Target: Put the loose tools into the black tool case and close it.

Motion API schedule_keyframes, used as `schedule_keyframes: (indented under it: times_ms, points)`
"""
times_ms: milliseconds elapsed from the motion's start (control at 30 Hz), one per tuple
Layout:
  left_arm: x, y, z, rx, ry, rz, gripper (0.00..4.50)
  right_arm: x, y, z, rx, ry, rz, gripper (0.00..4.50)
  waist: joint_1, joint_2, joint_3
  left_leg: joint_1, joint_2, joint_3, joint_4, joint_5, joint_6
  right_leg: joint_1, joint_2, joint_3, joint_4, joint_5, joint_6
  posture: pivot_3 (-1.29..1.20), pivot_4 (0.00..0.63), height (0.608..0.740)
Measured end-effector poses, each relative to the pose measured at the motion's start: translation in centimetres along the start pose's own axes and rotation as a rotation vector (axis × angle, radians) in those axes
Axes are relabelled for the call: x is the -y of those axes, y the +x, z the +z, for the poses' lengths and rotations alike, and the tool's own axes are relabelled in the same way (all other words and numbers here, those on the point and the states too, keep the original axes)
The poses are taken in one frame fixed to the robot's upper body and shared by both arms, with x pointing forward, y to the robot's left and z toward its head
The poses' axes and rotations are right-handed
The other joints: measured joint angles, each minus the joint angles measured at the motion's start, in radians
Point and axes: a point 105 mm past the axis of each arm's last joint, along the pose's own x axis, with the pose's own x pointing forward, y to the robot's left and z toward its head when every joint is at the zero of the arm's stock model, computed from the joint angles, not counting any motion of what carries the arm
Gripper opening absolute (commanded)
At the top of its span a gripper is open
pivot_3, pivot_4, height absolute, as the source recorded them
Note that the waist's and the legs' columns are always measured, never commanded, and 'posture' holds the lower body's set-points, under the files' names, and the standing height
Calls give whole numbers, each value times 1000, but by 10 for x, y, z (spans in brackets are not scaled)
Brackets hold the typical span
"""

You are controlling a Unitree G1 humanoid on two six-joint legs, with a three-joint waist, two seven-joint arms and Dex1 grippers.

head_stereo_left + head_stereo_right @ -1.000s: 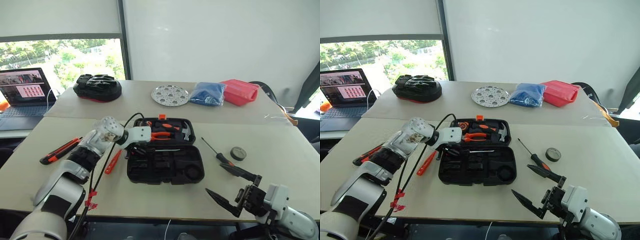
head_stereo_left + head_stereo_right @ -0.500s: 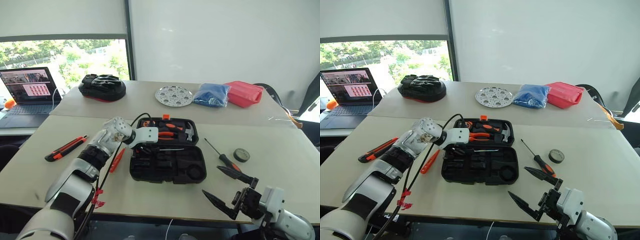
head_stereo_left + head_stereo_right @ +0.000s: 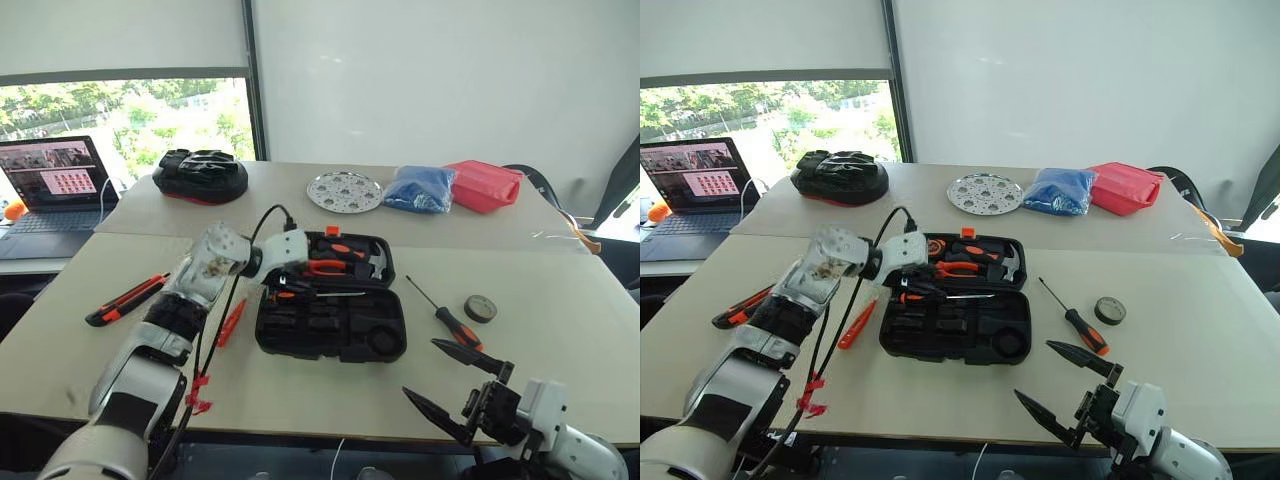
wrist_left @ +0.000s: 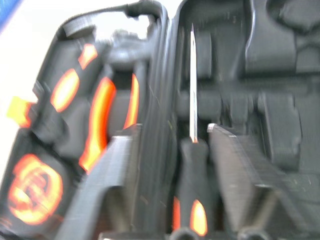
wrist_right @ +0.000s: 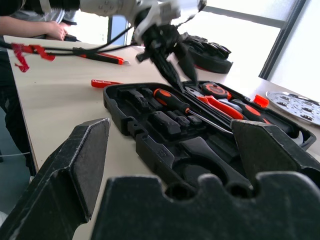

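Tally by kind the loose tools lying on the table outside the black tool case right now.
Orange-and-black utility knife: 1
Slim orange tester pen: 1
Screwdriver: 1
Round dark-grey roll: 1
Total: 4

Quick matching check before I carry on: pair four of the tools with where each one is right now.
Things:
1. utility knife
2. tester pen
3. dark-grey roll
4. screwdriver

Places:
A. lying in the open black tool case, between the fingers of the left gripper
B. on the table, to the right of the case
C. on the table, far left, beyond the left arm
D. on the table, just off the case's left edge

Pairs: 1-C, 2-D, 3-B, 4-A
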Motion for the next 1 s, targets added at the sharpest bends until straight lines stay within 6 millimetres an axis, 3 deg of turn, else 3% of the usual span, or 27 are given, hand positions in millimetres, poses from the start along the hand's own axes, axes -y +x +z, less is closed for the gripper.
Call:
schedule_keyframes:
  times_ms: [67, 567, 733, 1000]
  points:
    - [3, 6, -5, -1, -24, -4, 50, -1, 1, 0, 3, 4, 4, 4500, 5, -1, 0, -1, 0, 0, 0, 0, 0, 0, 0, 0, 0, 0, 0, 0, 150, 740]
    - [5, 12, -8, 0, -39, 39, 50, -1, 2, 1, -3, 3, 7, 4500, 5, 1, 0, 2, 0, 0, 0, 0, 0, 3, 0, 0, 0, 0, 0, 0, 150, 740]
    - [9, 23, -10, -2, -69, 57, 50, 0, 2, 1, -3, 2, 2, 4500, 6, 1, 0, 13, 0, 0, -1, -1, 0, 17, 0, -1, -4, -4, 7, 0, 150, 740]
    - [9, 31, -7, 31, -91, 69, 50, 0, -2, -3, -34, 35, -19, 4500, 11, 3, -2, 15, -1, 0, 0, 0, 0, 19, 0, 0, -4, -4, 8, 0, 150, 740]
